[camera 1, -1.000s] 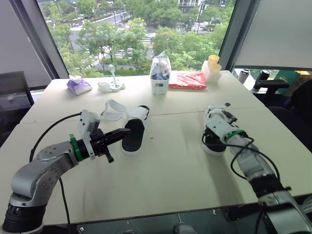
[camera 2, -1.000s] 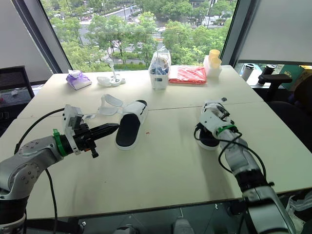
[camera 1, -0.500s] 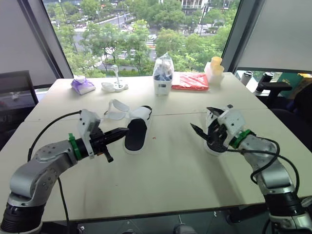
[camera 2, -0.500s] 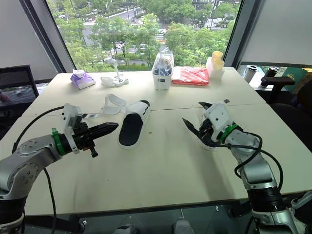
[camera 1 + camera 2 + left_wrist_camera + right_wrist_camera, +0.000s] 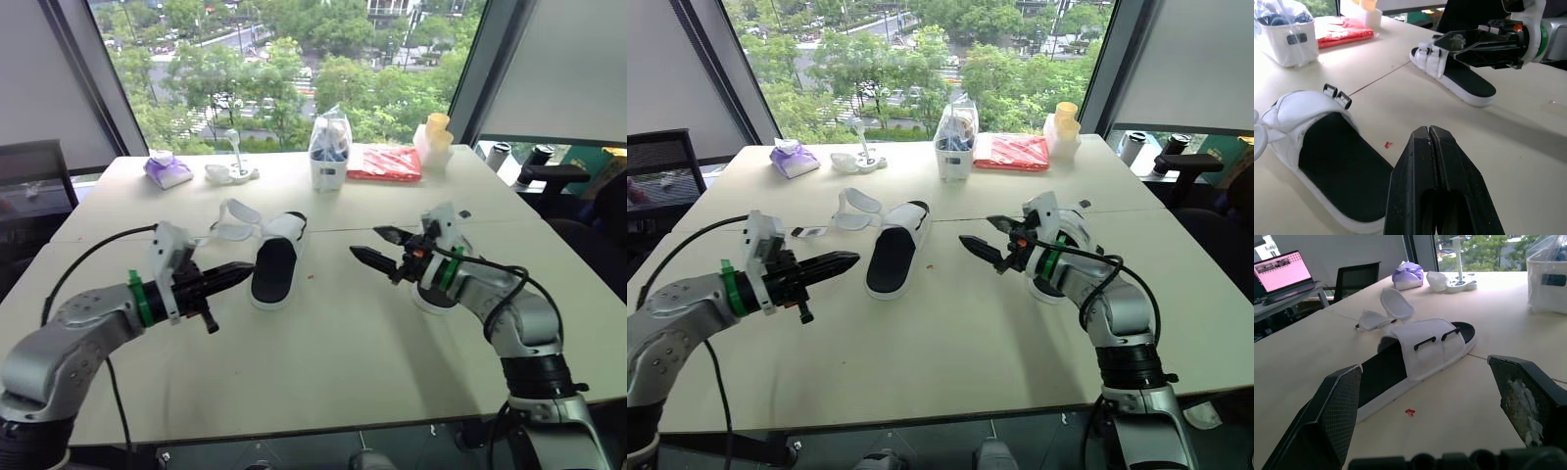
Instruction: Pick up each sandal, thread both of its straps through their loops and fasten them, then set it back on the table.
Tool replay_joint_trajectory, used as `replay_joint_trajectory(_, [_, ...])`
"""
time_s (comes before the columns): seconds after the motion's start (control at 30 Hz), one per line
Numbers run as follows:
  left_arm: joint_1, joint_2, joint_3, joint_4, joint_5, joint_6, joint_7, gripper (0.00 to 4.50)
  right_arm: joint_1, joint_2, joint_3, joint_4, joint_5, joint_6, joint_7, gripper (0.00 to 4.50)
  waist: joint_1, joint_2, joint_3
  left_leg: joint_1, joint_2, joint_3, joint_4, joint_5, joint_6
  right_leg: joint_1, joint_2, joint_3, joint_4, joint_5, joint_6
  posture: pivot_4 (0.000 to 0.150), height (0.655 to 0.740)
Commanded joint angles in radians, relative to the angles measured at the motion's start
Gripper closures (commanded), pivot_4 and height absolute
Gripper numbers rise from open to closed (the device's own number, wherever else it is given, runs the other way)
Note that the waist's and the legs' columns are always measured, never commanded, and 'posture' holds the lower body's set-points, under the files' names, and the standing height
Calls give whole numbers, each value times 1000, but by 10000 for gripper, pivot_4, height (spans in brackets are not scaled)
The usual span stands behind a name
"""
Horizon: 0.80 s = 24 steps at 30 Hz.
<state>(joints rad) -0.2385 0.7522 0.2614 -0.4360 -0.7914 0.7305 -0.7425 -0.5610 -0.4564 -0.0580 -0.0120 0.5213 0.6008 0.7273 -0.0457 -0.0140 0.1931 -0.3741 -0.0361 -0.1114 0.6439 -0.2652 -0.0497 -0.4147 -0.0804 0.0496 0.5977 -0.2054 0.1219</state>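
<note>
Left eye view: in the last second my right pincer point(image 5: 366, 243) has swung off the right sandal point(image 5: 431, 297) and spread wide, tips aimed at 9 o'clock toward the open sandal point(image 5: 272, 266). I judge the right one is done and this one is next.

Right eye view: my left pincer point(image 5: 850, 259) stays pinched shut, with the open sandal just beside it at 3 o'clock, not touching.

Left wrist view: the metal loops point(image 5: 1337, 95) sit empty.

Right wrist view: the loose straps point(image 5: 1393, 303) are flopped back. The open sandal lies on the table point(image 5: 1484, 323), dead ahead between the spread fingers and well apart from them.
</note>
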Motion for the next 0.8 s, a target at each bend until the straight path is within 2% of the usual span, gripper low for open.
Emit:
replay_joint_trajectory(0.03, [49,48,148,-56,-47,27,27,45000,-79,67,64,23,-22,-21,4,368,-4,0,0,0,0,1,0,0,0,-1,0,0,0,0,0,1500,7400])
replay_joint_trajectory(0.17, [170,74,316,-72,-71,40,35,45000,-126,157,165,74,-80,-71,22,368,-20,0,0,0,1,1,-2,0,0,-4,1,0,2,0,0,1500,7400])
replay_joint_trajectory(0.3, [171,63,378,-74,-145,80,94,45000,-180,174,182,163,-122,-116,49,368,-1,0,0,-1,1,0,-3,0,0,-5,1,-1,2,0,0,1500,7400])
replay_joint_trajectory(0.53, [192,-6,338,-229,-262,113,260,45000,-222,169,150,256,-134,-152,81,368,2,-1,0,-2,0,1,-3,0,-1,-4,-1,0,0,0,0,1500,7400])
replay_joint_trajectory(0.8, [144,30,259,-157,-183,67,246,45000,-223,51,101,230,-99,-104,219,368,1,-1,0,-1,0,1,-3,0,-1,-4,0,0,1,0,-1,1500,7400])
